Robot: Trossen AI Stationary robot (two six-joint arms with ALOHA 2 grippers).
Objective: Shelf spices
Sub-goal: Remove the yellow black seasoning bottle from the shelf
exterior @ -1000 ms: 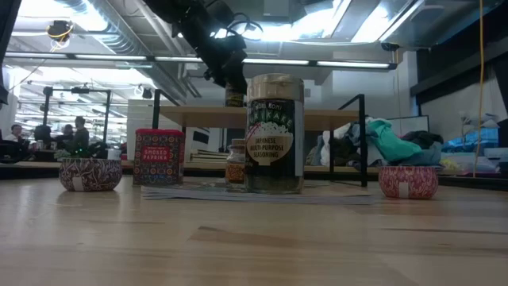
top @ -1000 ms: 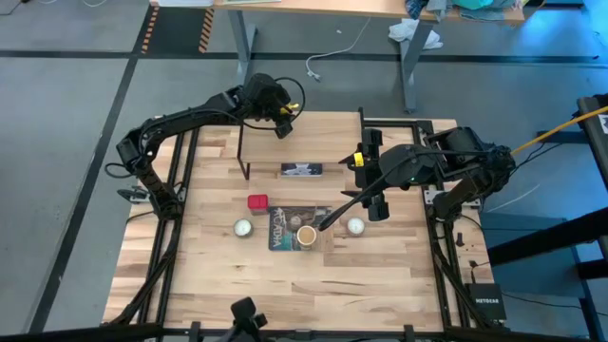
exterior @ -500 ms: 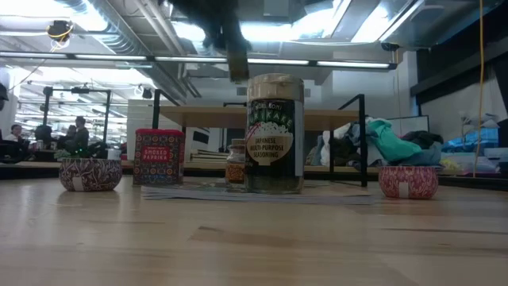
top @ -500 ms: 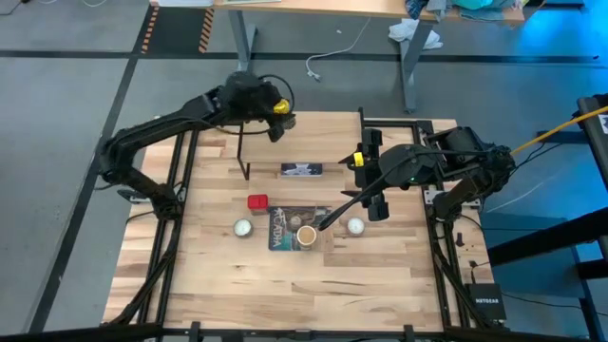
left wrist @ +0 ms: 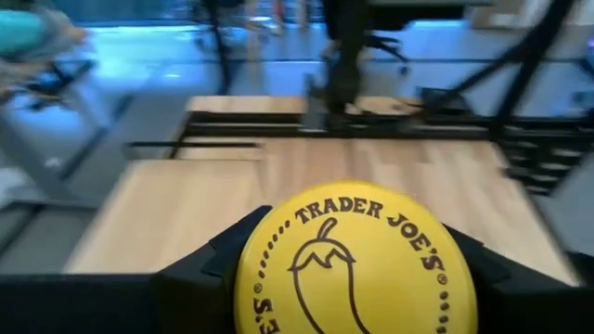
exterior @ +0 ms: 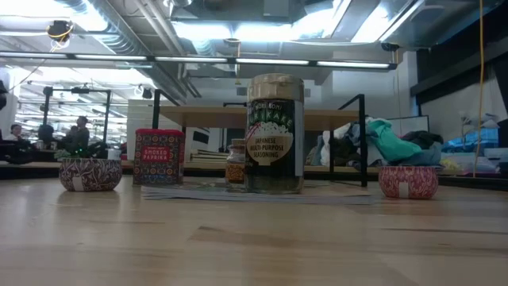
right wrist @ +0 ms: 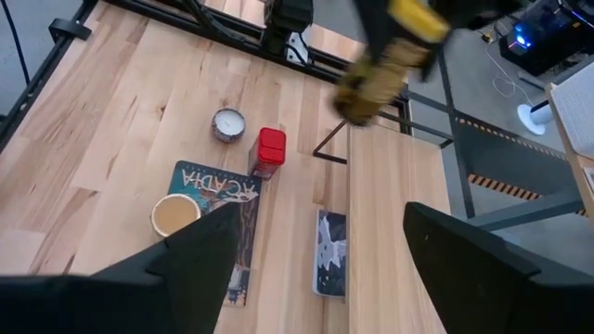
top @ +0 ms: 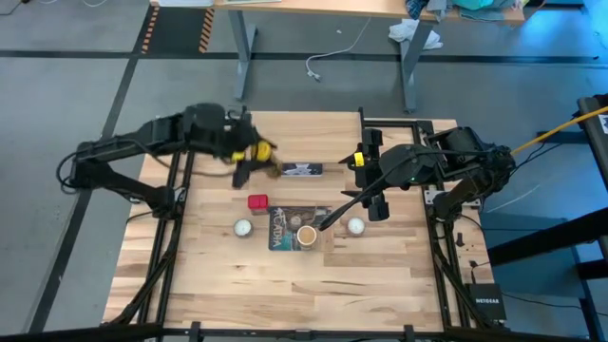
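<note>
My left gripper [top: 249,155] hangs over the left end of the shelf [exterior: 262,117], shut on the yellow jar [left wrist: 355,269]. The red tin [top: 256,201], the wide tan jar [exterior: 275,133] and the tiny brownish jar [exterior: 236,165] stand on the table in front of the shelf. The tan jar rests on a dark book [top: 288,228]. My right gripper [right wrist: 316,269] hovers open above the table's right half, holding nothing. My left gripper pinches the yellow jar at its yellow end [left wrist: 246,269], with one dark finger [left wrist: 200,278] on each side. That round printed end faces back toward the wrist. The brownish body [top: 273,169] reaches on past the fingertips. The jar hangs clear of shelf and table.
Two small round tins [top: 243,228] [top: 355,226] sit left and right of the book. A small dark card [top: 301,170] lies by the shelf's near edge. Black frame rails run along the table's left and right sides. The near half of the tabletop holds nothing else.
My left gripper has lifted the yellow jar up off the shelf top, out of the low view. It has swung toward the table's left and near edges, and the jar has stayed in its hold. My right arm has kept still.
</note>
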